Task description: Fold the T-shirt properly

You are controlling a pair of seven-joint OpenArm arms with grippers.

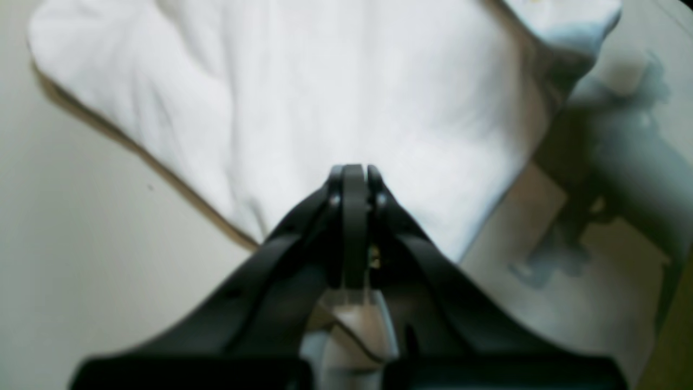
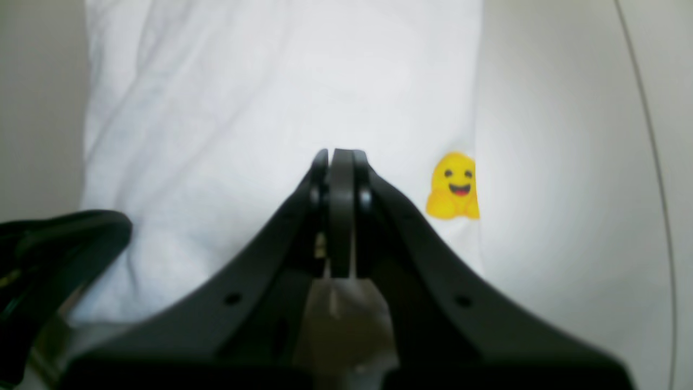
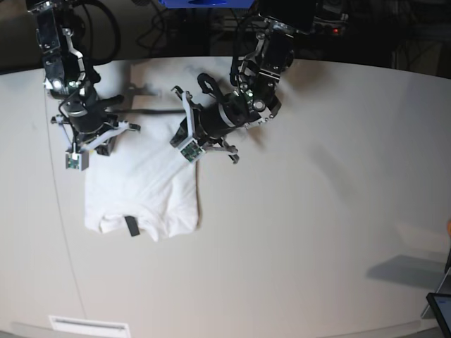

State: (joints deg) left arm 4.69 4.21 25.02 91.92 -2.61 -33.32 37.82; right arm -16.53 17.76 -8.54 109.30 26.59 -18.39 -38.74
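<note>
Both arms [image 3: 243,98] black w/ silver-grey joints; matte black fingers [image 2: 342,179], small screw holes.

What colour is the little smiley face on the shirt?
Yellow. The smiley face on the white T-shirt shows best in the right wrist view.

You're in a robotics lab: two arms bolted at the far edge of a big pale curved tabletop [image 3: 317,211], black cable bundles [image 3: 141,28] and dark electronics with a bright blue object behind them, wrist cameras on both arms.
</note>
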